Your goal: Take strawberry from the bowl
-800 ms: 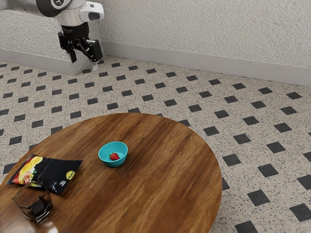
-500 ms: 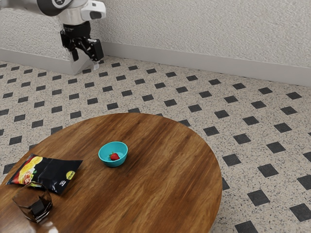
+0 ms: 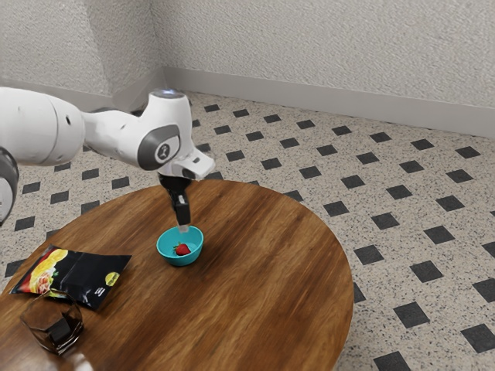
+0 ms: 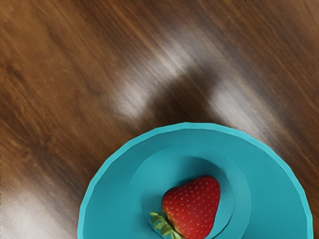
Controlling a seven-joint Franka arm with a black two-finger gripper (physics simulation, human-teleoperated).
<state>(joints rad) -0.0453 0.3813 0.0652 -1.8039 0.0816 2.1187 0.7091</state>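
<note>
- Down in the blue bowl (image 3: 164, 249), the strawberry (image 4: 192, 206) lay on its side, low inside the round wall. The bowl sat on the table (image 3: 271, 270).
- Above the bowl hung the gripper (image 3: 183, 227), pointing down. In the exterior view its tip showed by the bowl's back rim. So the strawberry was below the tip — and maybe a little nearer to that view's camera.
- I could not tell if the gripper was wide or narrow. The strawberry sat loose in the bowl, with nothing holding it.
- The green leaves (image 4: 162, 225) poked out at one end, toward the exterior view's left. The red part went the other way, so its long way ran from leaves to tip.
- The next job looked like getting right over the berry, then going down to hug its two sides. The rim could get in the way — a bump might tip the bowl or roll the berry.
</note>
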